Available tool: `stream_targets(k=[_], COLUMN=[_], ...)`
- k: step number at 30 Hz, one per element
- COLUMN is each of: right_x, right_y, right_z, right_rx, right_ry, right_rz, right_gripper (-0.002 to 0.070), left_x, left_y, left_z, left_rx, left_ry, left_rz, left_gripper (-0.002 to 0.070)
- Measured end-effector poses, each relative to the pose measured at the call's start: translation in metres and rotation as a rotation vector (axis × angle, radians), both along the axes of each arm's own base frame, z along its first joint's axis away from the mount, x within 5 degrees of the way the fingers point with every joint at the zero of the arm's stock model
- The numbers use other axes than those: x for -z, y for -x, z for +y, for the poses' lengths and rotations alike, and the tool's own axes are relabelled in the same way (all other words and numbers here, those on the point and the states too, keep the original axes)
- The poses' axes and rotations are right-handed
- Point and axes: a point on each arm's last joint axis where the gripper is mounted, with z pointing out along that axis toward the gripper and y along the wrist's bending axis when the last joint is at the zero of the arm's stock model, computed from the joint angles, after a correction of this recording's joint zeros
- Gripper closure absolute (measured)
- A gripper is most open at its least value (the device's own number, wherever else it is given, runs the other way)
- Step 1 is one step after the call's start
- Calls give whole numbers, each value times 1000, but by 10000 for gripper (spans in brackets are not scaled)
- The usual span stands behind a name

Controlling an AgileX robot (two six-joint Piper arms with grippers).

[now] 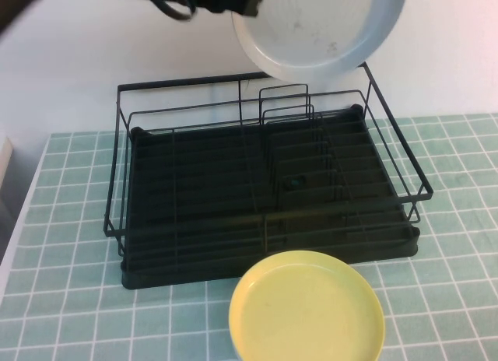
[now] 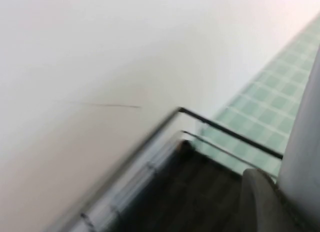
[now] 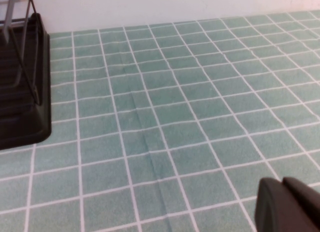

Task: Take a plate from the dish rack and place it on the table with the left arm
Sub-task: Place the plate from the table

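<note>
The pale grey plate [image 1: 319, 30] hangs tilted in the air above the back of the dish rack [image 1: 264, 194], clear of its wires. My left gripper [image 1: 247, 3] is shut on the plate's left edge at the top of the high view, and the left arm reaches in from the upper left. In the left wrist view one of its fingers [image 2: 257, 202] lies against the plate [image 2: 305, 137], with the rack [image 2: 200, 192] below. My right gripper [image 3: 287, 207] sits low over the table [image 3: 165, 117], its fingers together on nothing.
A yellow plate [image 1: 307, 310] lies flat on the green tiled table [image 1: 70, 299] just in front of the rack. The rack's upright dividers [image 1: 288, 120] stand under the held plate. A rack corner [image 3: 25, 92] shows in the right wrist view. A white wall stands behind.
</note>
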Motion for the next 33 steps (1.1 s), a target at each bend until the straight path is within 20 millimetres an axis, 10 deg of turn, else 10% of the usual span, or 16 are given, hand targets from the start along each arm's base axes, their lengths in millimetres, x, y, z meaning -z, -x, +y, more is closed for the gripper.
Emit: stream_targets(k=[5,14,33], right_x=[0,0,0], right_y=[0,0,0], right_z=[0,0,0], right_rx=[0,0,0], right_ry=[0,-2,-2], right_rz=[0,0,0], right_gripper=[678,678,678], left_x=[-19,13,184], left_y=[45,72,138], left_z=[7,9,25], left_rx=[91,185,-98], left_ry=[2,-84,245], left_rz=[182,561,1043], left_gripper=[603,603,603])
